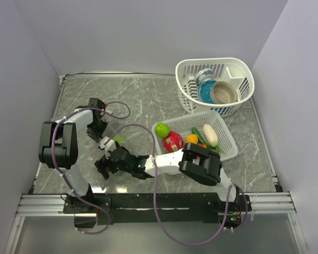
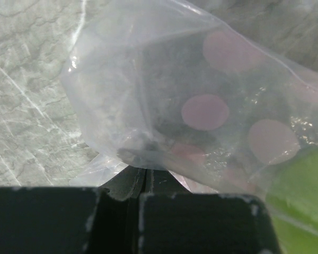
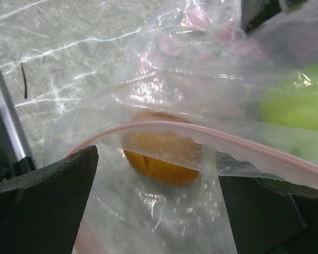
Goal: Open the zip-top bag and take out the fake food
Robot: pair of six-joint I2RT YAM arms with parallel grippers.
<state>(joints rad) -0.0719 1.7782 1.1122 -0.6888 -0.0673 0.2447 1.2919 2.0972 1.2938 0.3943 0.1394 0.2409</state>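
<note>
The clear zip-top bag (image 1: 114, 146) lies crumpled between my two grippers at the table's left. My left gripper (image 1: 104, 141) is shut on a fold of the bag (image 2: 148, 106), seen close up in the left wrist view (image 2: 146, 174). My right gripper (image 1: 106, 165) is open, and its fingers (image 3: 58, 185) straddle the bag's mouth. The pinkish zip strip (image 3: 201, 132) arches across in front of them. An orange fake food piece (image 3: 161, 156) and a green piece (image 3: 297, 100) sit inside the bag. Other fake food fills the rectangular basket (image 1: 229, 142): a green ball (image 1: 161, 129), a red piece (image 1: 173, 142) and a cream oblong (image 1: 210, 135).
A round white basket (image 1: 238, 71) at the back right holds a blue-patterned cup (image 1: 204, 76) and a tan bowl (image 1: 223, 92). Grey walls close in the table on the left, back and right. The right arm's forearm (image 1: 164, 161) stretches across the front of the table.
</note>
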